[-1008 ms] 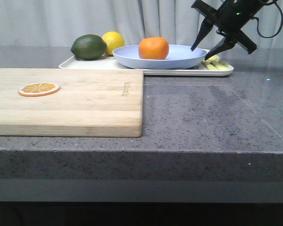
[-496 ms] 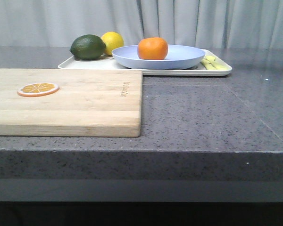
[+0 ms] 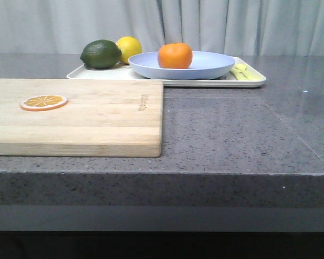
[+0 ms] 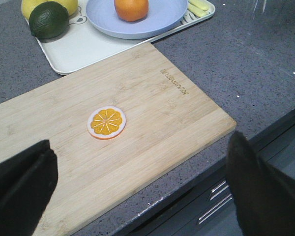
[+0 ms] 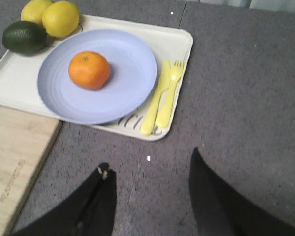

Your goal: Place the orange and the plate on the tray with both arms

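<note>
The orange sits on the lavender-blue plate, and the plate rests on the white tray at the back of the table. The orange, plate and tray also show in the right wrist view, and in the left wrist view the orange, plate and tray lie at the far side. Neither gripper shows in the front view. My left gripper is open and empty above the cutting board's near edge. My right gripper is open and empty over bare table, short of the tray.
A wooden cutting board with a flat orange slice lies at the front left. A dark green avocado and a lemon sit on the tray's left end. Yellow cutlery lies on its right end.
The right gripper, open beside the plate's right rim earlier, has left the front view. The orange, plate and tray have stayed put.
</note>
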Controlling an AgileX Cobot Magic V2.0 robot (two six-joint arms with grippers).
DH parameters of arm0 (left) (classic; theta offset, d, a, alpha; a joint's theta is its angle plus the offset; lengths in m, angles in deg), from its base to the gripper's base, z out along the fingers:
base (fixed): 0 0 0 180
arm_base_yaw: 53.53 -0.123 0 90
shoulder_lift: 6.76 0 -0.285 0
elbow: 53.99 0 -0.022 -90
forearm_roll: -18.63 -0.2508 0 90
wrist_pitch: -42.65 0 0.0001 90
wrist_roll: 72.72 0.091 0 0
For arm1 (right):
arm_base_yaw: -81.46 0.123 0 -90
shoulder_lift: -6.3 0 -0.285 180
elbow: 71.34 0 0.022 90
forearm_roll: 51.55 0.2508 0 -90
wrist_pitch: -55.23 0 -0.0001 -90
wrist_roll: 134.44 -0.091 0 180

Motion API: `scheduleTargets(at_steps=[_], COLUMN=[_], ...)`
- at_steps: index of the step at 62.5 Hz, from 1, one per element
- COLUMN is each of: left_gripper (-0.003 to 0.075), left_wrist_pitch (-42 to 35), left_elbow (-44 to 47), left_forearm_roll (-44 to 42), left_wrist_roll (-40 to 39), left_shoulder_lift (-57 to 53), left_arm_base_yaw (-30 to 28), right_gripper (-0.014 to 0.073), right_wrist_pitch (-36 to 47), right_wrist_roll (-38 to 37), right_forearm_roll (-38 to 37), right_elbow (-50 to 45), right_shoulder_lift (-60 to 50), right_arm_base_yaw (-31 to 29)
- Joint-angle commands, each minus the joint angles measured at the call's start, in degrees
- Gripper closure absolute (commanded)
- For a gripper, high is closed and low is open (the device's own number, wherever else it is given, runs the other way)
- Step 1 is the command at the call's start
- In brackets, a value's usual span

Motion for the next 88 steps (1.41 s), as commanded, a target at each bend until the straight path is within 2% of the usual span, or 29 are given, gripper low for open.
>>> scheduleTargets(at_steps=[1,18,37,56,69,72,76,88], left_gripper=[0.0047,0.0047,0.0047,0.0047,0.0051,0.0071,0.0136,0.0437], left_wrist_pitch=[-4.61,-4.61,-4.61,-4.61,-4.61,-4.61,-4.61,-4.61], left_elbow=[-1.44,-1.44,-1.44,-1.44,-1.44,-1.44,-1.44,-1.44], left_forearm_roll=[-0.12,-0.12,-0.12,0.11,0.11,0.11,0.11,0.11], left_wrist_roll=[-0.55,-0.55,-0.55,-0.55,-0.55,-0.55,-0.55,-0.55], left_shoulder_lift=[0.36,0.36,0.36,0.36,0.36,0.36,0.36,0.36], left_arm_base_yaw=[0.00,0.00,0.00,0.00,0.00,0.00,0.00,0.00], right_gripper=[0.0220,0.0220,0.0220,0.0220,0.0224,0.0245,0.0302,0.0526], right_wrist_pitch=[4.32,5.31,3.75,4.75,5.08,5.15,5.15,5.09], right_wrist_roll=[1.03,1.03,1.03,0.84,0.84,0.84,0.84,0.84], right_forearm_roll=[-0.22,-3.61,-4.60,-4.60,-4.60,-4.60,-4.60,-4.60], right_elbow=[-5.45,-23.74,-38.48,-44.36,-45.25,-45.24,-45.24,-45.43], right_shoulder_lift=[-6.18,-20.89,-39.26,-54.10,-56.91,-56.91,-56.91,-56.91], right_arm_base_yaw=[-0.04,-0.04,-0.04,-0.10,-0.10,-0.10,-0.10,-0.10])
